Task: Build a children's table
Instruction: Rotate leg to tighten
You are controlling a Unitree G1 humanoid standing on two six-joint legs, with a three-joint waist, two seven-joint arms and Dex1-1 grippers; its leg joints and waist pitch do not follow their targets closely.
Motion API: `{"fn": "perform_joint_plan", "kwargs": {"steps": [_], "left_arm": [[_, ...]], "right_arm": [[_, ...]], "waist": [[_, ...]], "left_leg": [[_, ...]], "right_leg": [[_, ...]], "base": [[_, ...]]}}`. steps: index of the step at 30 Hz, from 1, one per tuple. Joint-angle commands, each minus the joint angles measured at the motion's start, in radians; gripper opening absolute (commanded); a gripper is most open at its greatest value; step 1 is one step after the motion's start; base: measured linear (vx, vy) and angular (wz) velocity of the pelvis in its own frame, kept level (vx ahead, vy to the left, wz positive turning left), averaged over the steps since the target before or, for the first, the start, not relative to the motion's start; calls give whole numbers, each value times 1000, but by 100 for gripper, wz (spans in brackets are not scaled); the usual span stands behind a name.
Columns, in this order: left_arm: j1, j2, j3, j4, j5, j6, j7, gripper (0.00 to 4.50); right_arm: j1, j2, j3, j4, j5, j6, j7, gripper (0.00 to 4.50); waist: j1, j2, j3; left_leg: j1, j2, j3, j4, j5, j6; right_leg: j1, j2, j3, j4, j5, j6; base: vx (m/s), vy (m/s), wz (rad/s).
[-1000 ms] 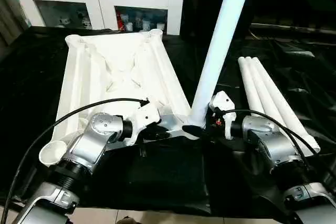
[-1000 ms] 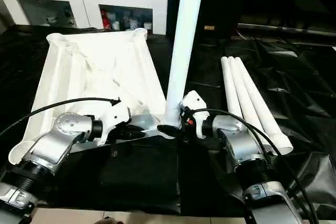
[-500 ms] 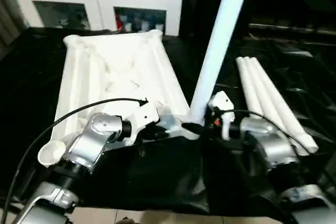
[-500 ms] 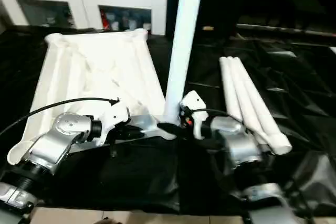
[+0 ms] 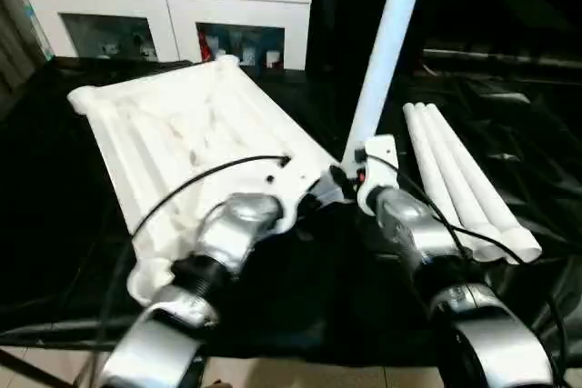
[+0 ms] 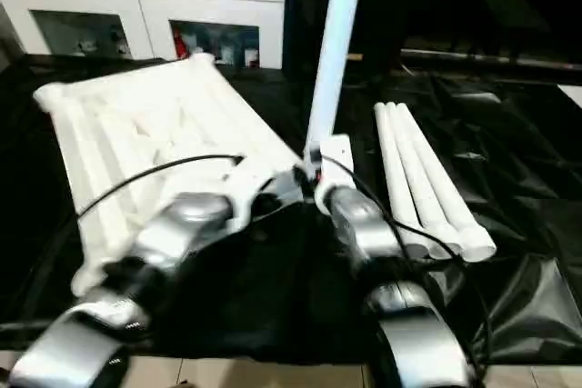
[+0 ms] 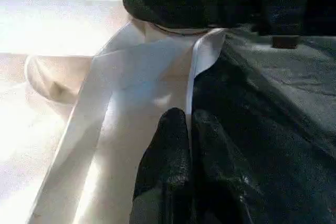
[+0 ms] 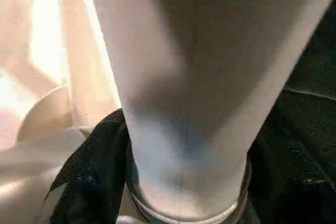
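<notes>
Black plastic sheeting, wrinkled and glossy, covers the bench [image 5: 509, 134] across the whole middle of the frame, and a strip of pale floor shows along the bottom edge. At the upper left stands a white cabinet [image 5: 173, 6] with glass doors and small items behind them; the upper right of the room is dark.

White and ribbed, the table top [image 5: 182, 143] lies underside up in the left half of the frame, turned at an angle, with round sockets at its corners. One upright leg [image 5: 382, 52] rises from its near right corner, at centre frame, and runs out of the top edge. Three loose legs [image 5: 464, 179] lie side by side, touching, on the sheeting at centre right.

At centre, the right claw [image 8: 157, 182] has its black fingers closed around the base of the upright leg. Just beside it, the left claw [image 7: 191, 145] is pinched onto the thin edge of the table top at that same corner.
</notes>
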State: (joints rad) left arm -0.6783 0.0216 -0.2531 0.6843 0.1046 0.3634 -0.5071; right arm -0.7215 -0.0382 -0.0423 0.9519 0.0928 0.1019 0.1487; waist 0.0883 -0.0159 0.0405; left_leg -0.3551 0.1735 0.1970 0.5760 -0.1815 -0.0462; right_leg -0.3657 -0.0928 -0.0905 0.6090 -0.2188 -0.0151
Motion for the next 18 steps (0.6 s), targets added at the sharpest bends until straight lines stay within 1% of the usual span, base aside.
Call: {"fn": "perform_joint_plan", "kwargs": {"steps": [1,2,3,4,5,6,7,8,9,10,11,12,13,14,15,16,18], "left_arm": [[-11,11,48,24,5,-39,107,0],[-10,14,43,28,6,-42,99,0],[-5,21,36,24,7,-41,87,0],[3,30,27,15,11,-43,72,0],[8,37,22,9,12,-44,63,0],[9,41,22,11,12,-48,60,0],[9,41,22,11,12,-48,60,0],[9,41,22,14,12,-51,60,0],[24,65,6,-9,11,-84,-2,0],[28,71,2,-15,11,-93,-16,0],[38,87,-8,-30,12,-118,-53,0],[49,109,-14,-46,12,-110,-84,0],[49,109,-14,-46,12,-110,-84,0],[58,129,-18,-55,11,-102,-106,0],[68,150,-19,-61,8,-102,-128,0],[75,165,-21,-64,5,-105,-143,0],[89,200,-25,-72,-6,-144,-199,0]], "right_arm": [[35,44,11,69,6,33,34,323],[30,47,9,70,9,23,39,337],[29,50,5,67,20,16,58,337],[28,50,6,66,23,7,70,343],[28,49,9,65,24,-3,83,356],[23,48,10,70,22,-14,91,380],[23,48,10,70,22,-14,91,380],[20,48,10,76,20,-23,95,386],[22,31,25,54,8,-49,151,399],[23,27,28,47,7,-53,166,412],[27,15,36,29,3,-61,204,412],[41,-10,55,-17,3,-59,275,412],[41,-10,55,-17,3,-59,275,412],[57,-35,73,-59,0,-56,332,412],[78,-67,93,-114,4,-44,397,412],[93,-87,105,-150,7,-37,441,412],[126,-145,136,-225,10,-28,539,412]], "waist": [[0,-8,-48],[-1,-9,-48],[0,-11,-50],[1,-9,-51],[-1,-11,-52],[-4,-11,-52],[-4,-10,-52],[-4,-9,-53],[-5,-12,-52],[-5,-11,-53],[-6,-11,-54],[-7,-13,-53],[-7,-12,-54],[-6,-12,-56],[-5,-13,-57],[-4,-12,-56],[-4,-10,-56]], "left_leg": [[6,67,-36,-77,-245,5],[7,67,-35,-76,-240,10],[3,64,-33,-73,-220,22],[0,64,-33,-71,-206,32],[-3,63,-34,-72,-197,38],[-9,64,-36,-73,-175,41],[-2,65,-32,-70,-175,44],[0,66,-32,-69,-174,45],[0,66,-31,-69,-166,47],[-2,66,-31,-68,-165,53],[-3,66,-31,-68,-159,55],[-6,66,-30,-65,-152,72],[-5,66,-29,-64,-146,77],[-4,66,-29,-63,-140,81],[-7,65,-28,-59,-110,95],[-7,67,-27,-58,-100,106],[-6,67,-27,-58,-104,109]], "right_leg": [[17,-81,61,-89,-246,-142],[17,-81,62,-88,-231,-150],[22,-82,61,-84,-204,-162],[24,-84,62,-82,-185,-168],[28,-84,61,-81,-176,-170],[32,-82,59,-77,-162,-170],[26,-80,59,-79,-164,-177],[26,-82,60,-79,-158,-184],[27,-81,61,-76,-139,-197],[28,-81,60,-74,-132,-201],[29,-80,60,-72,-120,-204],[31,-80,60,-70,-95,-209],[30,-80,60,-69,-88,-211],[30,-79,60,-68,-79,-213],[32,-76,60,-63,-42,-214],[29,-76,59,-61,-22,-221],[29,-76,59,-60,-19,-226]], "base": [[0,0,0],[0,0,0],[0,0,0],[0,0,0],[0,0,0],[0,0,0],[0,0,0],[0,0,0],[0,0,0],[0,0,0],[0,0,0],[0,0,0],[0,0,0],[0,0,0],[0,0,0],[0,0,0],[0,0,0]]}}
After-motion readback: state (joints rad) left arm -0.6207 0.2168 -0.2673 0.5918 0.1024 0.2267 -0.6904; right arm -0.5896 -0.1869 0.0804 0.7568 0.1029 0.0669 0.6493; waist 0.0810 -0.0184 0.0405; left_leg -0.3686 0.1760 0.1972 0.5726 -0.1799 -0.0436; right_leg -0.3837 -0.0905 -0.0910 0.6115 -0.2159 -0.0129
